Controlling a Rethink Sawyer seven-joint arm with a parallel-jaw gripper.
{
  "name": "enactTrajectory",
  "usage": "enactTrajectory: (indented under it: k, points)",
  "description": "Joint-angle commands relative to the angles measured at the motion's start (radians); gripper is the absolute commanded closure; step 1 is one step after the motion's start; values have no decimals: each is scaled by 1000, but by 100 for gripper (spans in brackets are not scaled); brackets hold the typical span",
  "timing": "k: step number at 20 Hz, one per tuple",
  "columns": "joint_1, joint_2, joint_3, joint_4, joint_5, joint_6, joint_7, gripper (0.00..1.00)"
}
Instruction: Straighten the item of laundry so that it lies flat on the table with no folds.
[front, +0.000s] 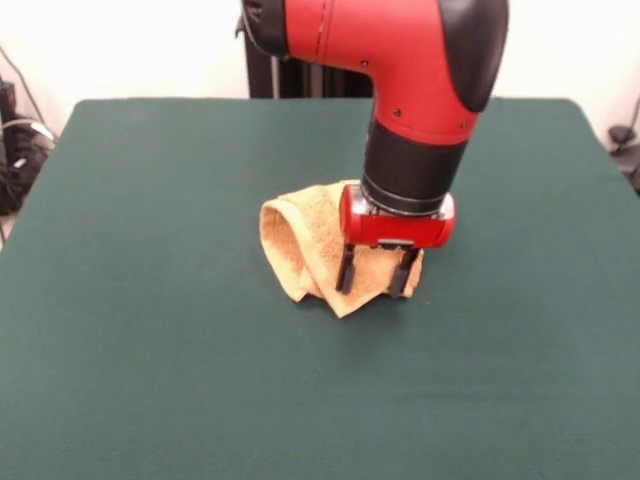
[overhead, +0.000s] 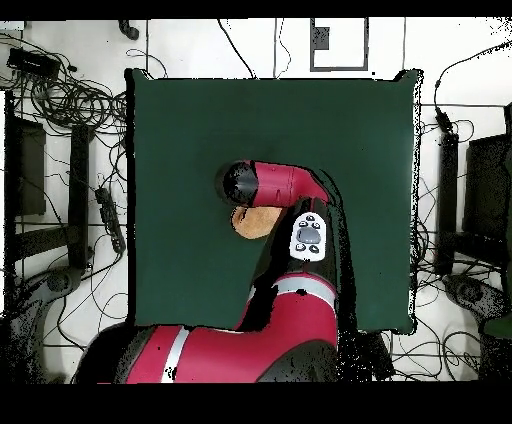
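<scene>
Near the middle of the surface (front: 150, 330), just toward 12 o'clock of centre in the front view, you are looking at the towel (front: 305, 245) sitting bunched and doubled over, not lying flat. Its fold at 9 o'clock is curling up into a rounded loop, and a corner is pointing toward 6 o'clock. The pincer (front: 377, 272) is hanging straight down over the towel's 3 o'clock side with its two dark fingers (front: 346, 270) spread apart, released and gripping nothing; whether the tips are touching the cloth, you cannot tell. That placement is probably setting you up to pinch an edge there and drag it outward. From overhead the arm is covering most of the towel (overhead: 252, 220), leaving only a small tan patch showing. The flattening is looking hardly begun.
</scene>
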Motion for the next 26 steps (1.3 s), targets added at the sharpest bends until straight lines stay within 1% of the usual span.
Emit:
enactTrajectory:
  k: [1, 2, 9, 14, 16, 18, 21, 23, 24, 26]
  points:
    - [-20, 100, 113, 55, 34, -66, 194, 0]
    - [-18, 98, 109, 62, 32, -73, 195, 100]
    - [0, 95, 93, 80, 26, -110, 215, 100]
    - [7, 83, 88, 82, 28, -112, 219, 100]
    - [9, 67, 85, 95, 34, -92, 222, 100]
    - [16, 13, 82, 132, 38, -49, 221, 100]
    - [46, -155, 52, 226, 55, 96, 221, 100]
    - [53, -251, 41, 257, 73, 209, 212, 100]
    - [54, -287, 38, 268, 73, 239, 201, 100]
    - [76, -332, 18, 286, 71, 259, 212, 100]
